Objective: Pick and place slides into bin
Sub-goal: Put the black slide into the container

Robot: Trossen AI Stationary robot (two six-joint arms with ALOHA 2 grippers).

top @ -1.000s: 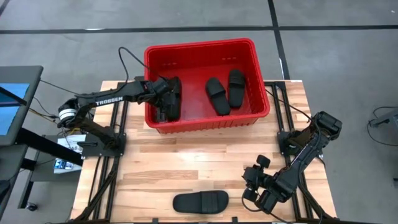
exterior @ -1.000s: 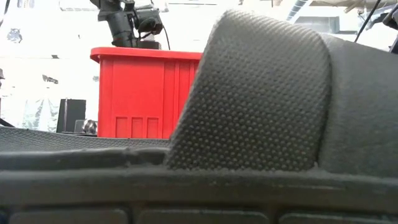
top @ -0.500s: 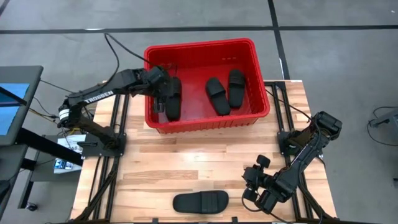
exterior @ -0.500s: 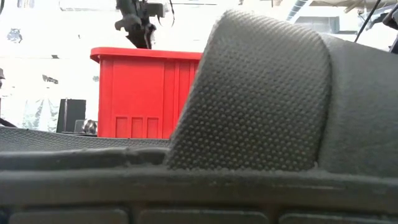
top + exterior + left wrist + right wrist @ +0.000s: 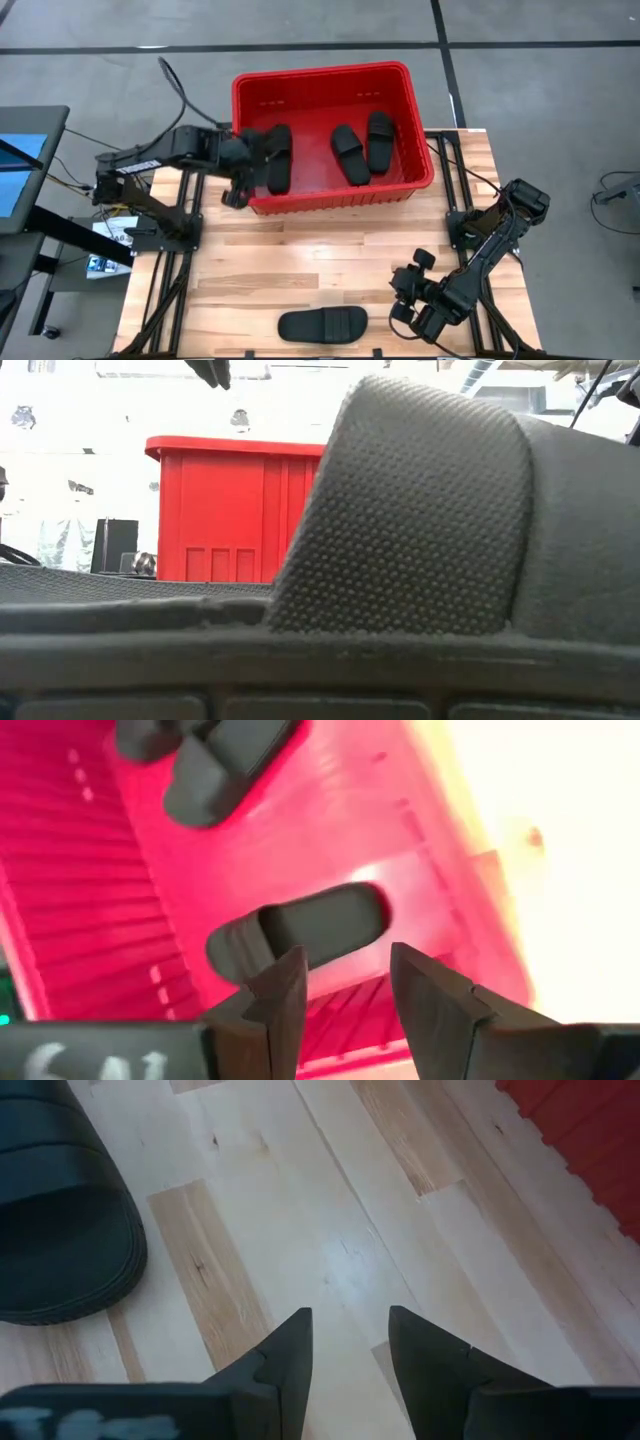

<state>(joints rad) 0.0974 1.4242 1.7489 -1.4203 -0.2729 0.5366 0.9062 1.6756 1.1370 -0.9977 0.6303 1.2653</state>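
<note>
The red bin (image 5: 412, 150) stands at the table's far middle. Three black slides lie flat on its floor: one (image 5: 278, 160) at its left, also in the left wrist view (image 5: 300, 928), and two (image 5: 362, 145) side by side at its right. A fourth slide (image 5: 322, 325) lies on the table by the near edge, filling the low view (image 5: 420, 510). My left gripper (image 5: 238, 190) is open and empty above the bin's near left corner (image 5: 345, 982). My right gripper (image 5: 398, 300) is open and empty just right of the fourth slide (image 5: 60, 1230).
The bin's thick rim (image 5: 330, 195) stands high above the wooden table (image 5: 300, 260). Black frame rails run along the table's left (image 5: 165, 290) and right (image 5: 500, 300) sides. A cable (image 5: 175, 85) loops off the left arm. Bare wood lies between the bin and the fourth slide.
My left gripper has risen out of the bin and drawn back toward the table's left and near edges, past the bin's left wall. The slide it was at now lies flat on the bin floor at the left. My right arm has kept still.
</note>
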